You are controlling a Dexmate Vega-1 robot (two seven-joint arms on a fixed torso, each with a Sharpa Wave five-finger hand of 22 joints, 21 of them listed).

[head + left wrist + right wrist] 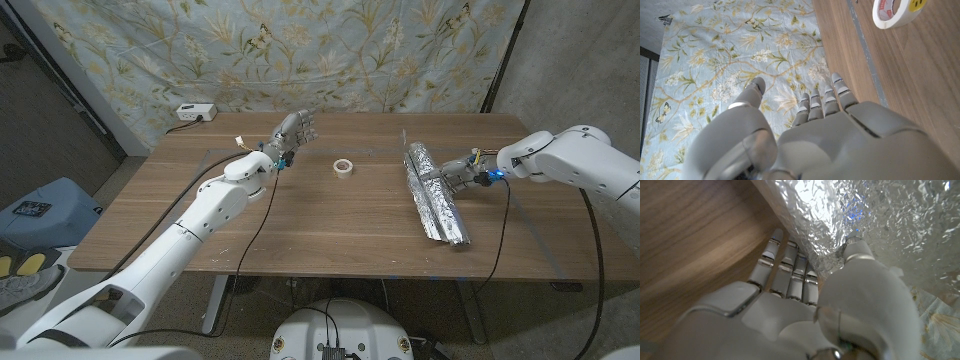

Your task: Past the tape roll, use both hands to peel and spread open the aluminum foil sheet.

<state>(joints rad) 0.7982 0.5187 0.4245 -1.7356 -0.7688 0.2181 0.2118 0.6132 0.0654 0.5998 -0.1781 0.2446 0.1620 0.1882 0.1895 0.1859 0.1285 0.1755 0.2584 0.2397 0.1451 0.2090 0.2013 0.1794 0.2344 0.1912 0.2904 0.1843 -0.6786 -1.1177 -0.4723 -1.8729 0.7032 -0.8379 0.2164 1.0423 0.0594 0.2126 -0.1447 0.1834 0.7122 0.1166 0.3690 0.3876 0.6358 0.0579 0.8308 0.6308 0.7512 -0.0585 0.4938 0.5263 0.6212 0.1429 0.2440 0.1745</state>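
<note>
The aluminum foil sheet [434, 193], folded into a long crumpled strip, is seen on the table's [330, 235] right half, its long axis running from the far edge toward the near edge, well right of the tape roll [343, 168]. The right hand [458, 172] is placed at the strip's right edge; its fingers [790, 265] appear tucked under the foil with the thumb on top, probably a pinch. The left hand [292, 132] is held open, empty, beyond the roll's left side, and is clearly the farther of the two.

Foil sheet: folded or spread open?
Folded: the foil sheet lies as a narrow crumpled strip, one edge pinched by the right hand.
</note>
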